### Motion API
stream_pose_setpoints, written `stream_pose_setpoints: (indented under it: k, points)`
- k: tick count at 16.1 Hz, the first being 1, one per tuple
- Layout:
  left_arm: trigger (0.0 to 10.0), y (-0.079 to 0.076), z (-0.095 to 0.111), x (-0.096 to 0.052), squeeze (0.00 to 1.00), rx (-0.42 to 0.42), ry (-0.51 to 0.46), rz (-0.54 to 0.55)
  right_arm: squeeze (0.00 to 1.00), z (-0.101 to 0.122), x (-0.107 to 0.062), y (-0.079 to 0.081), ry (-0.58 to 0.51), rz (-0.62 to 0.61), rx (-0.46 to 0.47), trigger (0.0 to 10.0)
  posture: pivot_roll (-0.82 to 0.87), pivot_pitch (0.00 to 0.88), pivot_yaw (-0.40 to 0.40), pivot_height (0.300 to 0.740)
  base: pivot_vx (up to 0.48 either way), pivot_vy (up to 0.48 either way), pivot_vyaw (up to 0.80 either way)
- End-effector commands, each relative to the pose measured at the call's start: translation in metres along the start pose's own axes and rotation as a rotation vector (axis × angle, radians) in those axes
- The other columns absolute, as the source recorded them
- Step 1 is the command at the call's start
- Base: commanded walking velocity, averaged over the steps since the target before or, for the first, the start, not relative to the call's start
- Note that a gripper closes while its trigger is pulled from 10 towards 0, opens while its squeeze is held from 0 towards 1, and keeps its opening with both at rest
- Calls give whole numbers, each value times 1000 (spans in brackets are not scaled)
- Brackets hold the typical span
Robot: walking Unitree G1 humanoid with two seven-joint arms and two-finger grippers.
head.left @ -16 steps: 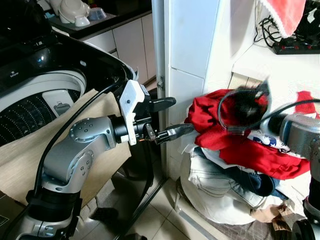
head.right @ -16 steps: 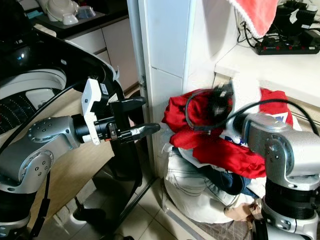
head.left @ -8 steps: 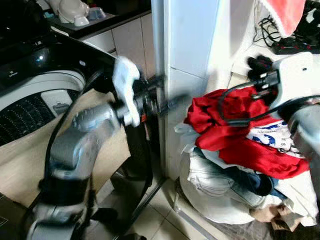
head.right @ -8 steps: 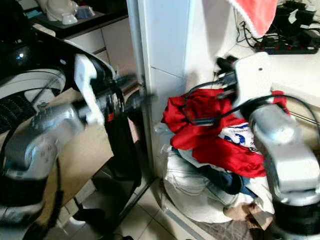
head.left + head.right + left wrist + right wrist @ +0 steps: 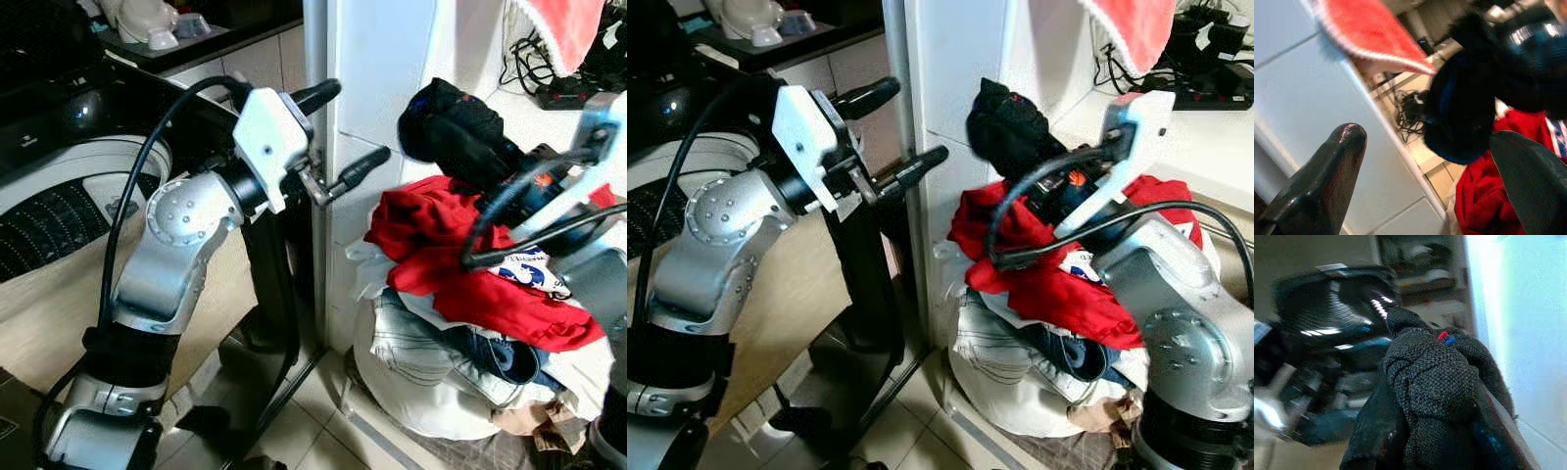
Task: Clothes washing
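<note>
Black knit garment [image 5: 453,132] clamped in right gripper [image 5: 1048,186], raised above one clothes pile [image 5: 460,323]. Left gripper [image 5: 338,132] at 9 o'clock, fingers spread, one washing machine [image 5: 69,186] behind.

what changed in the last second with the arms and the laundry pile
The right end effector has come up off the clothes pile, now shut on a dark knitted garment held above it. The left end effector rose higher, fingers open and empty. The pile and the washing machine stayed put.
</note>
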State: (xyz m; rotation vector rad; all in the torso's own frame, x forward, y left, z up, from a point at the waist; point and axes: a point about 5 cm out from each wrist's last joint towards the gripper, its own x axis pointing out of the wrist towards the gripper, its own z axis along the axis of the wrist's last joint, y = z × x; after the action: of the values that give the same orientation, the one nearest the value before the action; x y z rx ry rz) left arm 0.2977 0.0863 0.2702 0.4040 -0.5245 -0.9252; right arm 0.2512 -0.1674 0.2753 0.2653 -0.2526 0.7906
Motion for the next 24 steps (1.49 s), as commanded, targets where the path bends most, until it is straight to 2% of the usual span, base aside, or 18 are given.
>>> stream_pose_setpoints:
  k: [1, 5, 6, 7, 10, 15, 16, 24]
  points:
    - [10000, 2, 11, 5, 1000, 117, -32, -38, 0, 10, -2, 8, -8, 112, 22, 0, -176, 0, 50, 740, 0, 0, 0]
    - [10000, 2, 17, 10, 1000, 269, -95, -14, 0, 7, -10, 16, 104, 232, 48, 0, -173, 0, 47, 740, 0, 0, 0]
    - [10000, 1, 16, 11, 867, 260, -97, -14, 0, 6, -11, 18, 120, 248, 52, 0, -174, 0, 47, 740, 0, 0, 0]
    - [10000, -4, 14, 12, 0, 247, -109, -39, 0, 4, -13, 20, 152, 267, 62, 0, -175, 0, 49, 740, 0, 0, 0]
    - [10000, -20, 10, 13, 0, 238, -128, -121, 0, 4, -13, 21, 162, 272, 74, 0, -176, 0, 53, 740, 0, 0, 0]
    - [10000, -26, 15, 15, 0, 215, -173, -139, 0, 4, -13, 20, 173, 262, 76, 0, -174, 0, 52, 740, 0, 0, 0]
    - [0, -24, 17, 15, 0, 214, -188, -128, 0, 4, -13, 20, 173, 259, 76, 0, -174, 0, 52, 740, 0, 0, 0]
    - [0, -24, 16, 15, 0, 187, -196, -138, 0, 3, -12, 19, 177, 241, 67, 0, -177, 0, 55, 740, 0, 0, 0]
